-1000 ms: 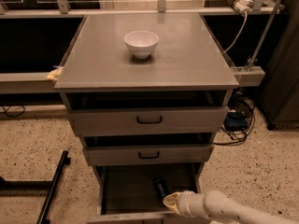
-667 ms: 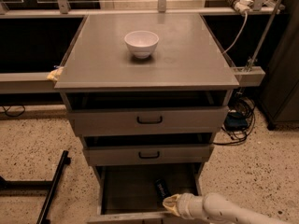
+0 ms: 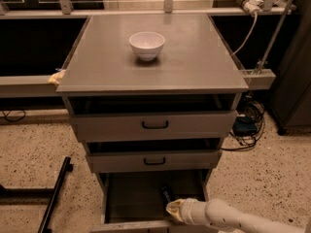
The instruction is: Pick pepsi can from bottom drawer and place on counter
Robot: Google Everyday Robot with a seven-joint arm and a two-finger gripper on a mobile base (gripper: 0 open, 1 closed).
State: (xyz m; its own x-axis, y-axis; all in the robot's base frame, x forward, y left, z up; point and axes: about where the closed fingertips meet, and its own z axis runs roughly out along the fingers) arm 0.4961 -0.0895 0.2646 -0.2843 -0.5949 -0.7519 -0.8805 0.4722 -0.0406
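Hardly anything is shifting since a second ago: your gripper (image 3: pixel 174 210) is hovering in the bottom drawer (image 3: pixel 129 198), just beside the pepsi can (image 3: pixel 166 194); whether it is spread or closed, I cannot tell. By advancing off-centre, you are risking knocking the can away.

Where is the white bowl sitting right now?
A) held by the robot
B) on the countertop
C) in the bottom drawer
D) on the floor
B: the white bowl stands on the counter, while the gripper is down at the open bottom drawer, near the can.
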